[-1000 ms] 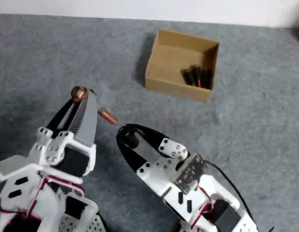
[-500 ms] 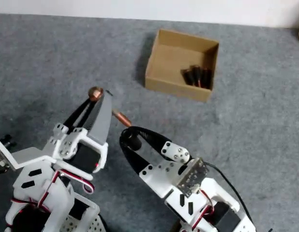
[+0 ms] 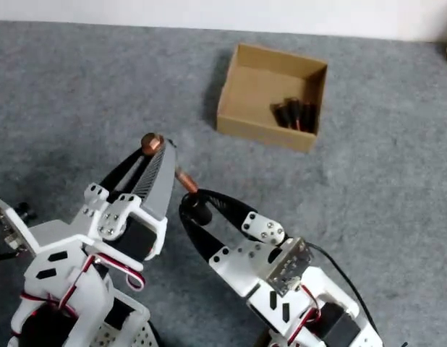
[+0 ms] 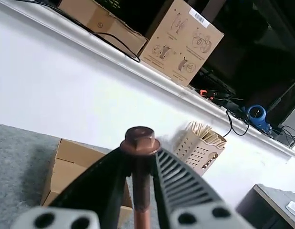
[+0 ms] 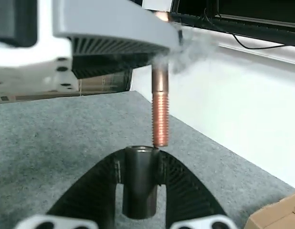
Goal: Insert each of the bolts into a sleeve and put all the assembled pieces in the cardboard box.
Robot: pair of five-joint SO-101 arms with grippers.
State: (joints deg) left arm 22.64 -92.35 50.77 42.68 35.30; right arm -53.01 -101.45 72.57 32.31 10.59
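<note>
Several dark assembled pieces (image 3: 294,113) already lie in the box (image 3: 260,131), against its right wall; the exact count is hard to tell. The box stands toward the far edge of the table (image 3: 382,181), well apart from both arms.

One more pair is at the point of joining in the air between the two arms. The left gripper (image 3: 155,147) pinches a copper bolt (image 5: 160,114) just under its hex head, threaded end pointing at the other arm. The right gripper (image 3: 197,204) is clamped on a dark sleeve (image 5: 140,183), open end toward the bolt. In the right wrist view the bolt's tip sits at the sleeve's mouth, off to the right of the bore, touching or just short of it; none of the thread is inside yet.

By my reckoning, this pair is left to do: push the bolt in, then carry the piece to the box.
</note>
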